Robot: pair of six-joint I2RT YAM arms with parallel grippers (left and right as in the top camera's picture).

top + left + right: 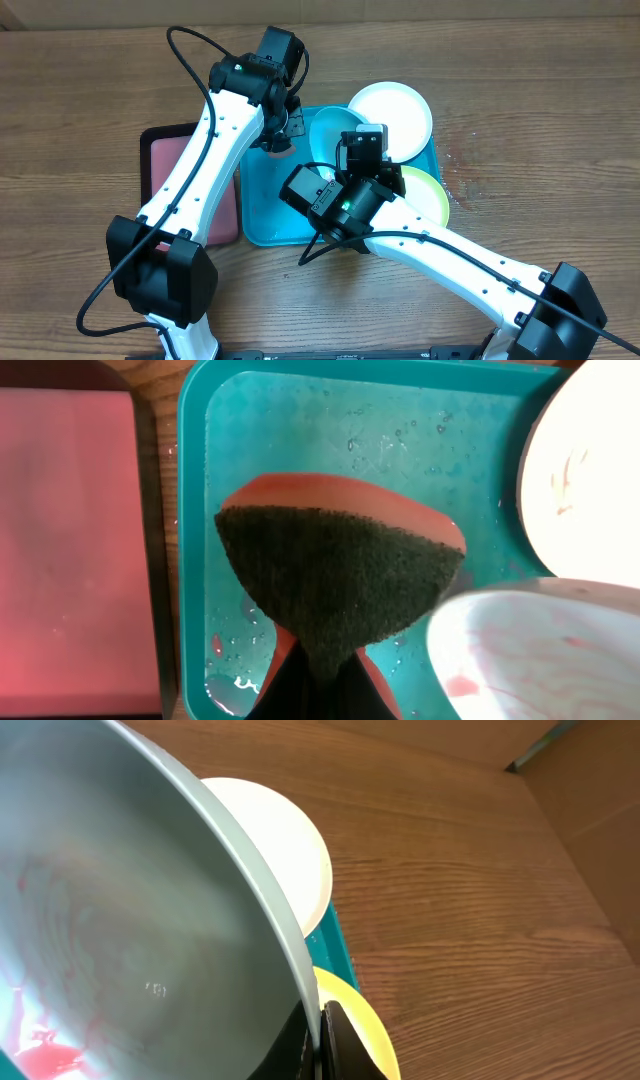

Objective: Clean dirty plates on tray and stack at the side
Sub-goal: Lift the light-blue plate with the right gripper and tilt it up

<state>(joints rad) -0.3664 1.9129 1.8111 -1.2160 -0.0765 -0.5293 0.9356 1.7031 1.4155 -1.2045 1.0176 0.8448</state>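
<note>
Wood-grain table (80, 90) carries the turquoise tray (265, 215) at its middle, with a smaller black-rimmed pink tray (170, 165) just beside it on the left; no plate lies on that pink tray or anywhere else off to the side. All three plates sit at the turquoise tray's right half. The white plate (395, 115) overhangs the far right corner and shows faint orange marks in the left wrist view. The yellow plate (425, 195) overhangs the right edge. The light blue plate (130, 900) is tilted up to the left of them, and the right gripper (318, 1040) has its fingers pressed together on the plate's rim; a red smear shows low on its inner face. The left gripper (305, 695) pinches an orange sponge (335, 575) with its dark scouring side toward the camera, poised over the wet tray floor near the blue plate. By my reading the job is at its first plate: scrubbing is in hand, nothing is stacked, and the white and yellow plates wait.
</note>
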